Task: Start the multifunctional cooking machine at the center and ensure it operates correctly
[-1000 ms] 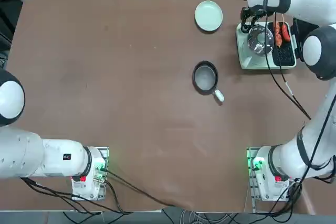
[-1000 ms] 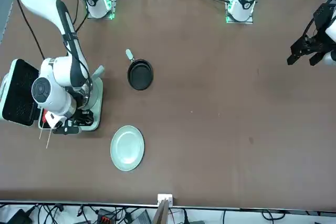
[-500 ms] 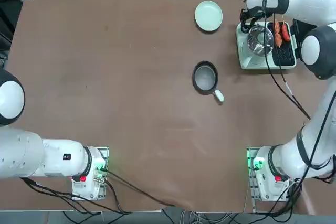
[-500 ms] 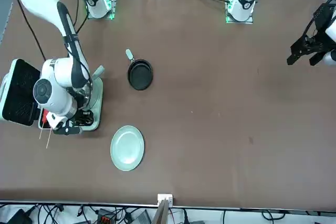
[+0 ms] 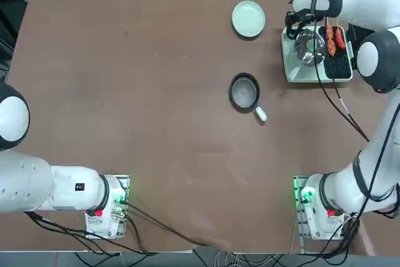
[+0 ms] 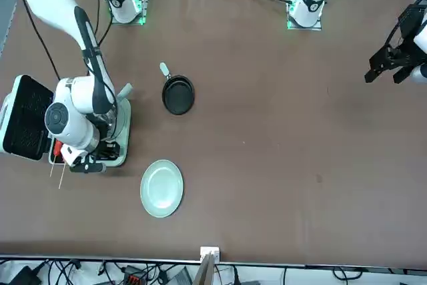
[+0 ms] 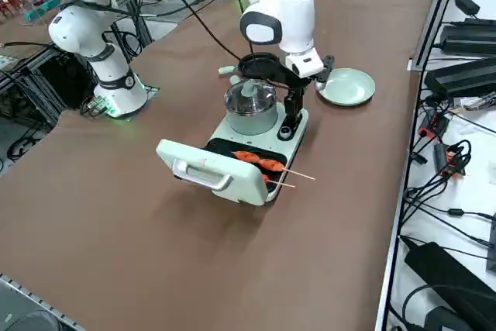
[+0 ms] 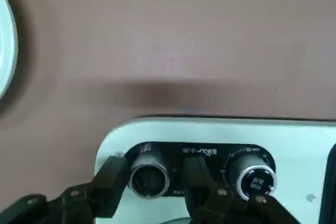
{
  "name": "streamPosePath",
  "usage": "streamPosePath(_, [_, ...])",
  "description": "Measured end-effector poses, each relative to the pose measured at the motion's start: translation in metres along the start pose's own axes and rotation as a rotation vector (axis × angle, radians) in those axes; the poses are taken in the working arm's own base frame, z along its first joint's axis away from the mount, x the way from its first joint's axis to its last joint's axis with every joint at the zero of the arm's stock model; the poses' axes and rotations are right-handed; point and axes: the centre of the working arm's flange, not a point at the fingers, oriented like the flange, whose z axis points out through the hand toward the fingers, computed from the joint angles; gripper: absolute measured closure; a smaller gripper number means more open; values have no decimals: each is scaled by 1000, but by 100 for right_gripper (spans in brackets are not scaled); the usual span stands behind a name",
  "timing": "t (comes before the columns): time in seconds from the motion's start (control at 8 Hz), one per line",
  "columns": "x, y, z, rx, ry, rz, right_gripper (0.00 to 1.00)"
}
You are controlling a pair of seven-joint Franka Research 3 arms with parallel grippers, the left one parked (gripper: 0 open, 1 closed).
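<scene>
The multifunctional cooking machine (image 5: pixel 314 74) is pale mint green and sits at the table's far right, not its center. Its glass-lidded pot (image 5: pixel 309 48) stands beside the black grill plate (image 5: pixel 338 62), which carries orange sausages on skewers (image 7: pixel 258 160). The hinged lid (image 7: pixel 208 168) is folded open. My right gripper (image 5: pixel 292 24) hangs over the black control strip at the machine's far end. In the wrist view the gripper (image 8: pixel 155 176) is open and straddles one silver knob (image 8: pixel 148 178). One finger (image 8: pixel 112 182) touches that knob, and the other leaves a small gap. A second knob (image 8: pixel 255 179) sits beside it.
A small black frying pan (image 5: pixel 244 92) with a pale handle lies mid-table. A round pale green plate (image 5: pixel 249 18) sits near the far edge, just left of the machine. Skewer sticks (image 7: pixel 298 176) overhang the machine's side. Cables and boxes (image 7: pixel 457 75) lie beyond the table's edge.
My right wrist has shifted slightly over the machine's control end. The machine, pan and plate have not moved.
</scene>
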Motion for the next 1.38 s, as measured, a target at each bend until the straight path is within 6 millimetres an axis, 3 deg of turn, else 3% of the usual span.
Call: streamPosePath(1.38, [1, -1, 5, 10, -7, 12, 39])
